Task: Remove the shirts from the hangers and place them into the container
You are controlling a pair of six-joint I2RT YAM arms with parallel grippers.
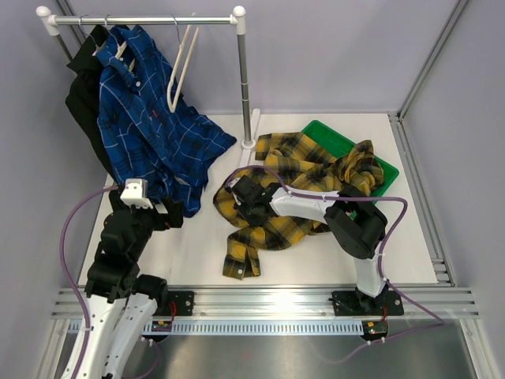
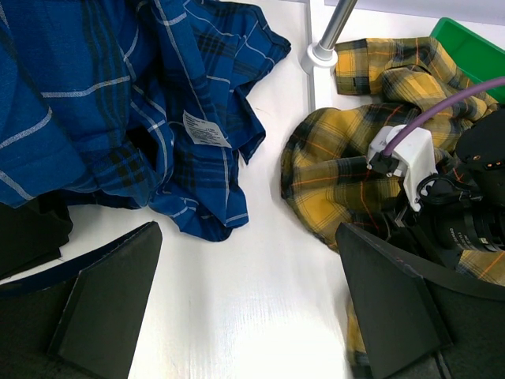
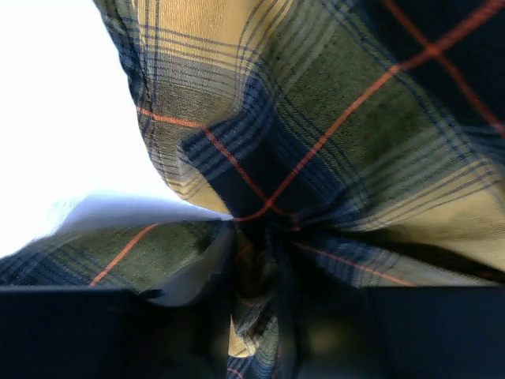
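We're on the yellow shirt (image 1: 304,162) right now. It's off its hanger and sprawled on the surface, with one end draped over the green tray (image 1: 327,136). Our right claw (image 1: 251,201) is clenched on a bunched-up fold at the end farthest from the tray. The left claw (image 2: 246,268) is wide open, holding nothing, just by the blue shirt (image 1: 142,134) hem. Next up, we reckon: lift that loose end and carry it over into the tray so nothing trails outside. The blue one and the black shirt (image 1: 79,95) hang on the rail (image 1: 142,20).
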